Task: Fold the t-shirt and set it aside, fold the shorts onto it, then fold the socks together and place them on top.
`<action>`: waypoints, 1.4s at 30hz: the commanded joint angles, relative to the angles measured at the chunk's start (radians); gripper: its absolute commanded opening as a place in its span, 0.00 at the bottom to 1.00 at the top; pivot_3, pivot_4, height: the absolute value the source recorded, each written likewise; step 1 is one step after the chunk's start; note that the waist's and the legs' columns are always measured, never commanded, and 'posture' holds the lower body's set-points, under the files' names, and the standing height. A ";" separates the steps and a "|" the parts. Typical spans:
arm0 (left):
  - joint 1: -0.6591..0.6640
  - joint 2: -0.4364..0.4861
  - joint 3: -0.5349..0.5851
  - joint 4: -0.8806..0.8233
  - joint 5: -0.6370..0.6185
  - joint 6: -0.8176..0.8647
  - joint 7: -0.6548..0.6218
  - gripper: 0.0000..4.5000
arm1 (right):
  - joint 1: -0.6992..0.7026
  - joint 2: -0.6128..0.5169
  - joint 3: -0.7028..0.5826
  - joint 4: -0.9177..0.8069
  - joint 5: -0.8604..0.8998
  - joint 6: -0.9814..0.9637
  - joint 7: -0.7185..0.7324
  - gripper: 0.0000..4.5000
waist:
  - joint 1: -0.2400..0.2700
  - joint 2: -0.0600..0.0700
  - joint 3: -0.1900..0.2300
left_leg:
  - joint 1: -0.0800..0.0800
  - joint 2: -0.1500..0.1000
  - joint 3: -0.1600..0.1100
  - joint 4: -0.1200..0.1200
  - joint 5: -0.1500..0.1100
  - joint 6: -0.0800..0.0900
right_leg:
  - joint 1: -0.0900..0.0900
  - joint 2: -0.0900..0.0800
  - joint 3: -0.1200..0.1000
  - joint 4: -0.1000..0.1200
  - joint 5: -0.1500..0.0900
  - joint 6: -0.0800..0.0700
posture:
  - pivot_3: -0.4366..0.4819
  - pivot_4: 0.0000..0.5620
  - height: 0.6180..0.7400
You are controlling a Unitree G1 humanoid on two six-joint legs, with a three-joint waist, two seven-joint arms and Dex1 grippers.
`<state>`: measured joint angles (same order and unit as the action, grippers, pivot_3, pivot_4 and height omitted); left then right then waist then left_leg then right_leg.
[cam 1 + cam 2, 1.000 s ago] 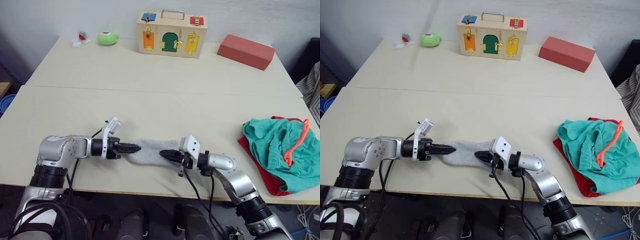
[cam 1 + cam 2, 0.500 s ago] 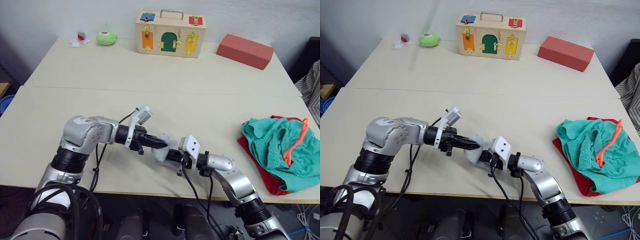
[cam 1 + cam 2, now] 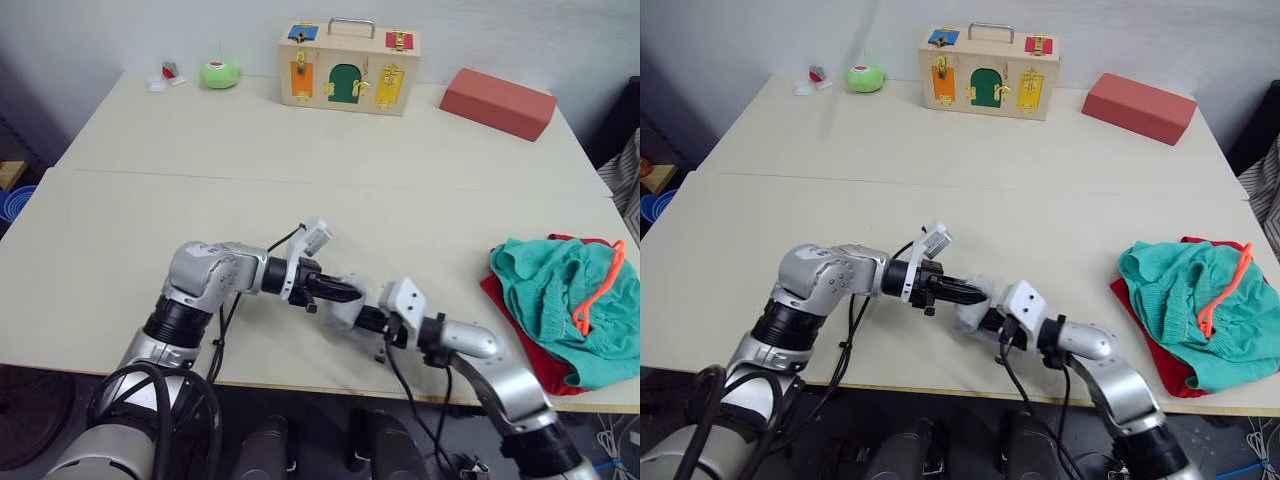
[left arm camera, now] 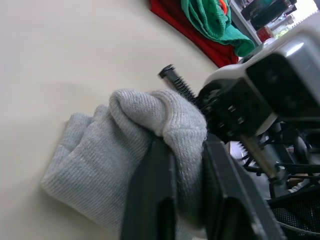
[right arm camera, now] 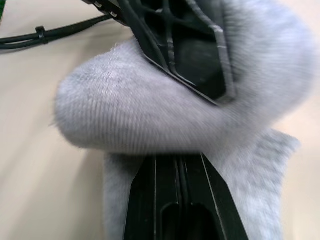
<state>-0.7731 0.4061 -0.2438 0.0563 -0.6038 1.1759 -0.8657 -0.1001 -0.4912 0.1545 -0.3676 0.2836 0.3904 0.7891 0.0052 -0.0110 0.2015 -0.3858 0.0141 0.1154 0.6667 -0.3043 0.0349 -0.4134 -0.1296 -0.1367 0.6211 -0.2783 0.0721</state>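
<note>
Socks [image 3: 345,303]: grey knit, light, limp; bunched on table's [image 3: 150,170] near edge. Left gripper [image 4: 182,150] pinches a fold; right gripper [image 3: 985,318] clamps the other end. Best held at folds.

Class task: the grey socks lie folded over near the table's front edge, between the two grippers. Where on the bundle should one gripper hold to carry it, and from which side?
Grip the socks across the doubled-over fold, probably from above. There the layers lie stacked, so one pinch catches both and the bundle stays folded. The left gripper already pinches that folded end; the right gripper holds the other side.
</note>
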 commanded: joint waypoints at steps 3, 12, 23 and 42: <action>0.010 0.003 -0.019 -0.017 0.014 -0.067 -0.049 0.53 | 0.104 -0.089 -0.182 -0.194 0.145 0.116 -0.004 0.00 | 0.003 0.000 0.000 | 0.000 0.000 0.000 0.000 0.000 0.000 | 0.000 0.000 0.000 0.000 0.000 0.000 | 0.48 0.27 1.00; 0.042 -0.007 -0.057 -0.017 0.040 -0.256 -0.183 0.99 | 0.255 -0.127 -0.393 -0.213 0.165 0.097 -0.060 0.00 | 0.020 0.000 0.000 | 0.000 0.000 0.000 0.000 0.000 0.001 | 0.000 0.000 0.000 -0.001 0.000 0.000 | 0.48 0.27 1.00; 0.082 0.060 0.112 -0.060 0.010 -0.455 -0.293 0.99 | 0.111 -0.088 -0.393 -0.239 0.296 0.138 -0.086 0.00 | 0.013 0.000 0.000 | 0.001 0.001 0.000 0.000 0.000 0.001 | 0.000 0.000 0.000 0.000 0.000 0.000 | 0.48 0.27 1.00; 0.198 -0.078 -0.064 0.200 0.442 -1.024 -0.173 0.01 | -0.080 0.009 0.006 0.226 -0.008 -0.281 0.023 0.00 | 0.014 0.000 0.000 | -0.004 -0.003 0.004 0.003 -0.002 0.011 | 0.001 -0.001 -0.001 -0.004 0.005 0.008 | 0.48 0.27 1.00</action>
<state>-0.5751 0.3282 -0.2915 0.2559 -0.1919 0.1744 -1.0460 -0.1859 -0.4917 0.1676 -0.1672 0.2919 0.1591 0.8011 0.0194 -0.0111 0.2017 -0.3901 0.0118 0.1192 0.6701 -0.3061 0.0455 -0.4130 -0.1306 -0.1376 0.6171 -0.2731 0.0803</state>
